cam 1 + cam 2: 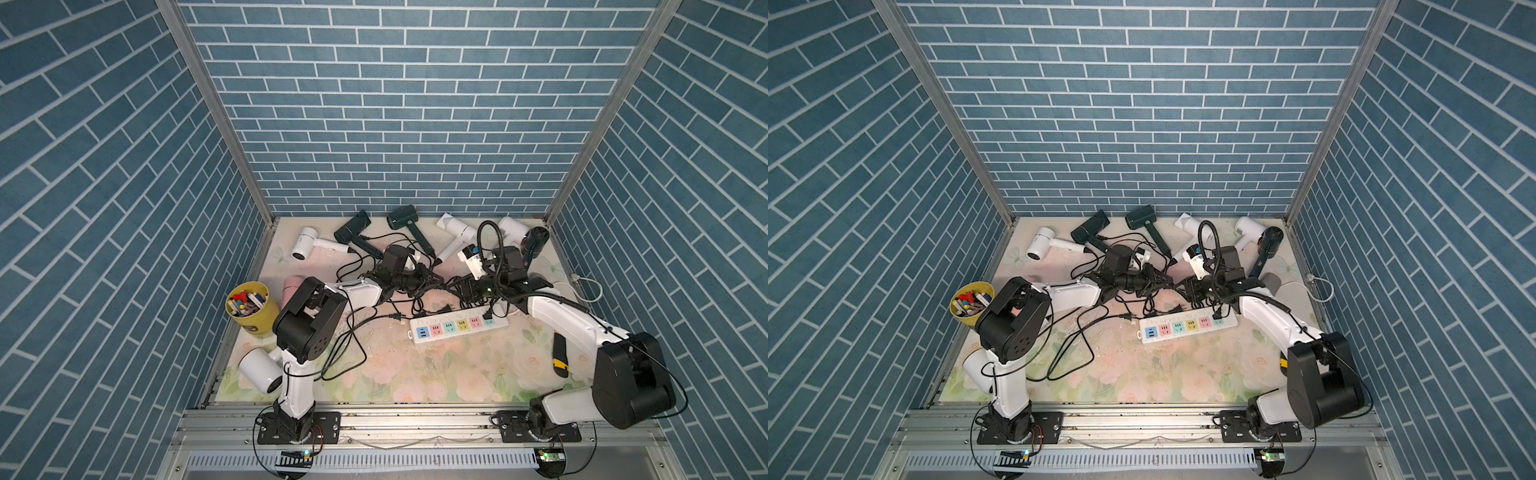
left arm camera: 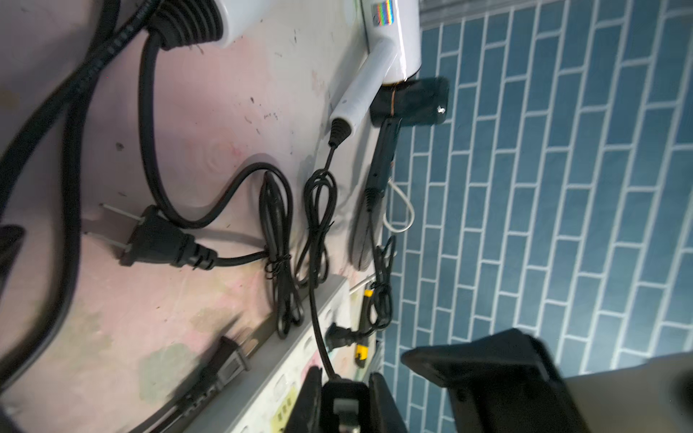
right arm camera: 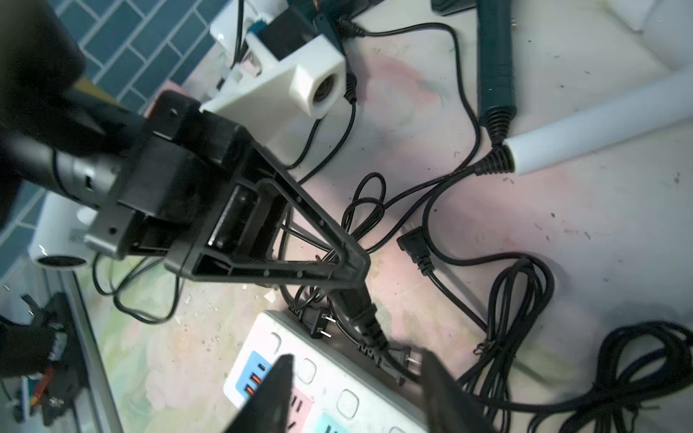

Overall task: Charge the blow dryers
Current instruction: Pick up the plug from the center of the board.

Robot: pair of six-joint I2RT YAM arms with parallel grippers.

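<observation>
Grips a black plug [image 2: 343,403] in the left pincer [image 2: 344,376], closed firmly on it, close to the power strip [image 1: 457,327] at centre right of a top view; seems meant for plugging in there. Holds the right pincer [image 3: 356,356] wide open and empty over the same strip, maybe ready to steady it. Leaves the blow dryers [image 1: 402,218] lying mostly in a row across the middle of the frame, at the back of the desk [image 1: 415,374], so that only the cords [image 2: 277,225] must reach the strip.

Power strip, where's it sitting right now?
In both top views the power strip lies on the table right of centre, between the two arms, with the utility knife further right.
</observation>
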